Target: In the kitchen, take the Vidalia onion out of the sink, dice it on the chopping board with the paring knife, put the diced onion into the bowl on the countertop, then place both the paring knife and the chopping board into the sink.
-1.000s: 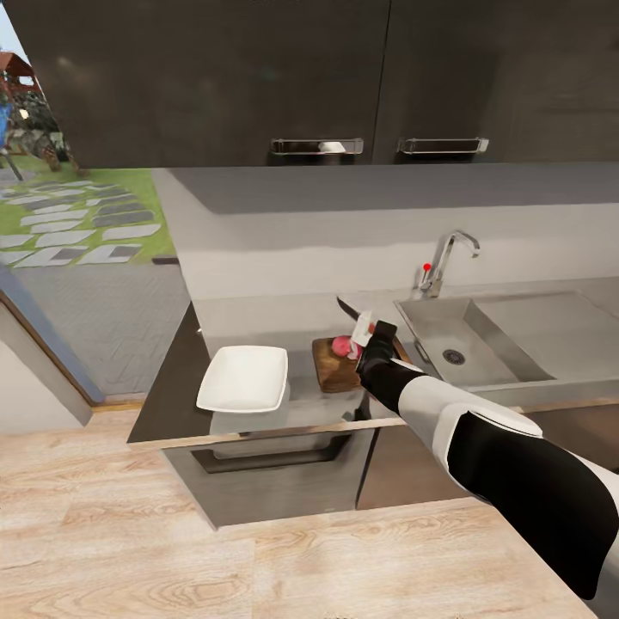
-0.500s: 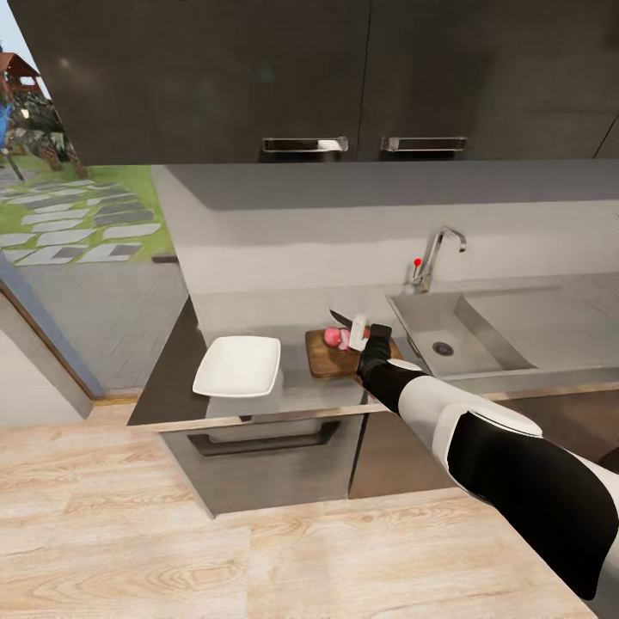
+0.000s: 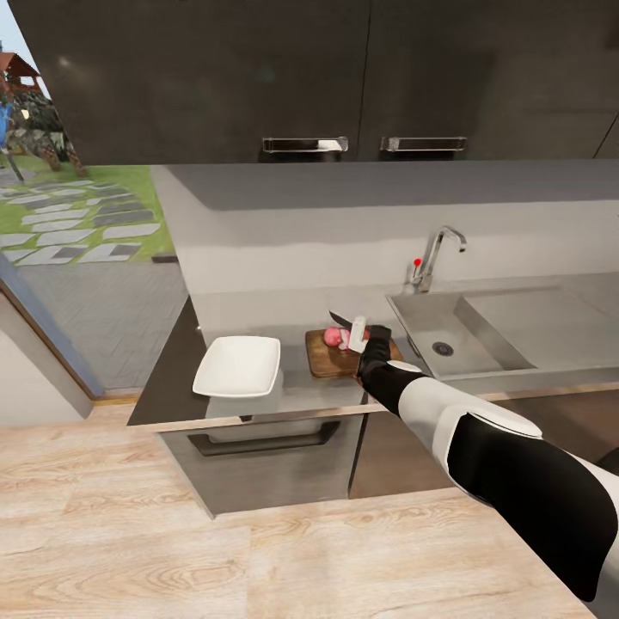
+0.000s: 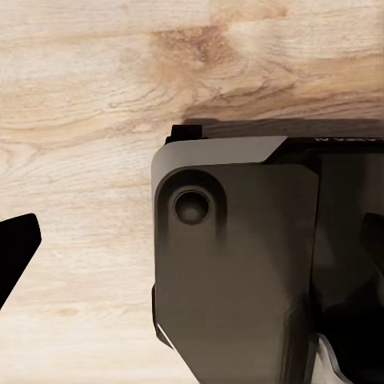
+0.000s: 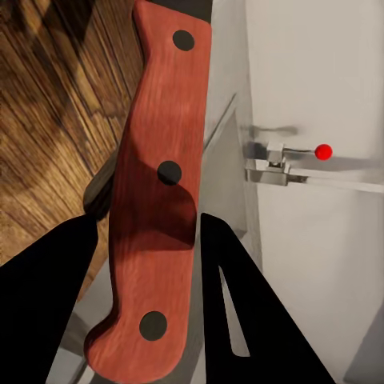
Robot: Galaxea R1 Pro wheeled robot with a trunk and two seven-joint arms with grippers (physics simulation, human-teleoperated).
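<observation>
Right gripper: the robot's right gripper [image 3: 359, 335], on a black-and-white arm, is closed around the red handle of the small paring knife [image 3: 344, 320]; it hangs over the right end of the rectangular brown wooden chopping board [image 3: 331, 358].
Knife close up: in the right wrist view the dark red handle with three dark rivets [image 5: 157, 192] sits between the two black fingers [image 5: 240, 304], above the board's wood grain [image 5: 56, 136].
Knife blade: short, dark and pointed, it slants up and away to the left of the gripper, over the far part of the board.
Onion: the small pinkish-red Vidalia onion [image 3: 332, 336] lies on the board near its far edge, just left of the gripper; whether the blade touches it I cannot tell.
Board: flat on the smooth grey countertop [image 3: 258, 314], between the bowl and the sink, close to the front edge.
Bowl: the white shallow squarish bowl [image 3: 238, 366] sits on the countertop left of the board, apart from it, near the front edge.
Sink: the brushed-steel basin [image 3: 430, 331] with round drain lies right of the board; its chrome tap with a red dot [image 3: 430, 258] stands at the far edge.
Left gripper: the left wrist view shows a dark grey housing [image 4: 240, 272] and a black tip over a pale wood floor [image 4: 88, 112]; whether this gripper is open or closed cannot be told.
</observation>
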